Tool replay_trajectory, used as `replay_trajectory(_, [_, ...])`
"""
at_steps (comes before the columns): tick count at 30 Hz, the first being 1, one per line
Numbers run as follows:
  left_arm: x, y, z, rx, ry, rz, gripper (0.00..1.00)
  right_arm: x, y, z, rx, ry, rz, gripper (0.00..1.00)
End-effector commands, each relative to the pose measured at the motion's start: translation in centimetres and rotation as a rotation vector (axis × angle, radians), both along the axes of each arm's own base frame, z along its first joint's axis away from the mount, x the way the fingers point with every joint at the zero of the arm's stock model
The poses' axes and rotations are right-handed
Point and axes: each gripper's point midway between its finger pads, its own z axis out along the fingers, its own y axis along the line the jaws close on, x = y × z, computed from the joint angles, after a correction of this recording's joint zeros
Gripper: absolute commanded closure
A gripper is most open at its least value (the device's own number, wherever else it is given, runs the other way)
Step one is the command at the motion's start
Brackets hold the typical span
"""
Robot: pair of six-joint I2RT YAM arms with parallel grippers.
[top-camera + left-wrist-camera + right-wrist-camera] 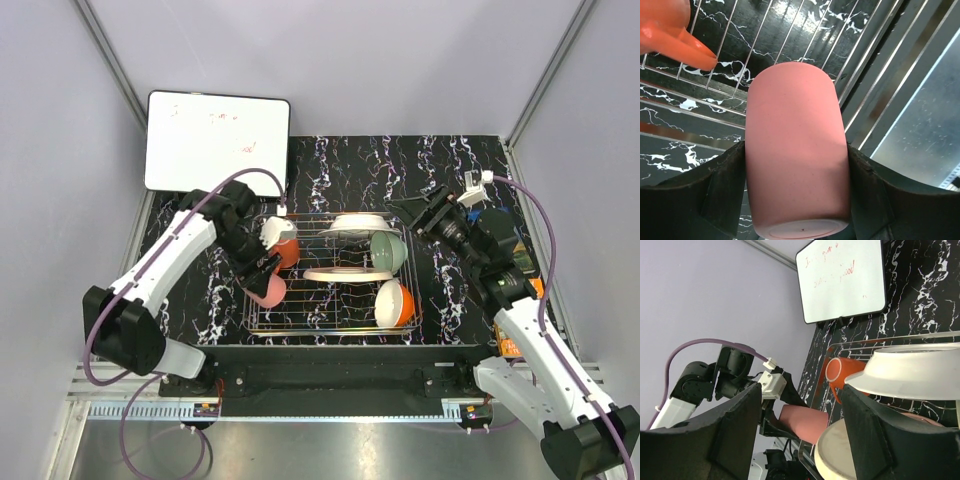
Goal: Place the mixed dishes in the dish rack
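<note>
In L claw (796, 192), snug — pink cup (796, 145)

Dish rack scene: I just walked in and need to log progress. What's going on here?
The left end effector is clamped on the pink cup at the left side of the dish rack, next to the orange mug. The right end effector is open and empty, off the rack's right side. The pale green bowl, orange bowl, white plate and pink-cream plate sit in the rack.
</note>
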Motion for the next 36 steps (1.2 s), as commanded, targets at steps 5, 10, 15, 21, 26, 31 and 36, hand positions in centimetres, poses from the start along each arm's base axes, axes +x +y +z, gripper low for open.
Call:
replay_trajectory(5, [1.4, -0.4, -3.1, 0.114, -0.040, 0.026, 1.00, 0.4, -1.1, -0.7, -0.028, -0.004, -0.060, 0.27])
replay_trajectory(10, [2.4, -0.6, -4.9, 0.178, -0.061, 0.080, 1.00, 0.5, -1.7, -1.3, -0.036, 0.003, -0.084, 0.28])
replay_trajectory(15, [3.2, -0.9, -5.8, 0.227, -0.086, 0.111, 1.00, 0.4, -2.1, -1.7, -0.045, 0.008, -0.102, 0.26])
replay_trajectory(21, [3.1, -1.4, -6.5, 0.251, -0.082, 0.128, 0.97, 0.4, -2.6, -1.8, -0.050, 0.011, -0.122, 0.25])
replay_trajectory(26, [2.0, -1.8, -7.9, 0.275, -0.053, 0.110, 0.87, 0.5, -2.8, -1.8, -0.049, 0.012, -0.134, 0.25])
replay_trajectory(31, [1.2, -2.8, -8.2, 0.270, -0.047, 0.083, 0.87, 0.6, -2.8, -1.7, -0.048, 0.012, -0.134, 0.25])
replay_trajectory(36, [1.2, -3.5, -7.5, 0.242, -0.053, 0.085, 0.78, 0.4, -2.9, -2.5, -0.060, 0.044, -0.137, 0.24])
